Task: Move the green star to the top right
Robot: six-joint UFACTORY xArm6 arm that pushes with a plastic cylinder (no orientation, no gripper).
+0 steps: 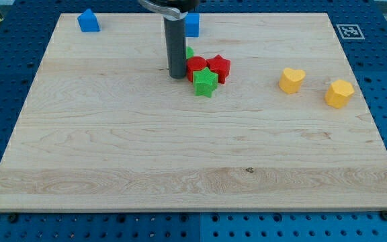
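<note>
The green star [205, 82] lies a little above the middle of the wooden board [180, 154]. It touches two red blocks: a red round block [196, 66] at its upper left and a red star-like block [220, 67] at its upper right. My tip [177, 75] rests on the board just left of the red round block and to the upper left of the green star, a short gap away from the star. A second green block [189, 52] peeks out behind the rod, mostly hidden.
A blue block [88, 21] sits at the top left. Another blue block [192, 24] sits at the top middle, partly behind the rod. A yellow heart [291, 79] and a yellow hexagon-like block [339, 93] lie at the right.
</note>
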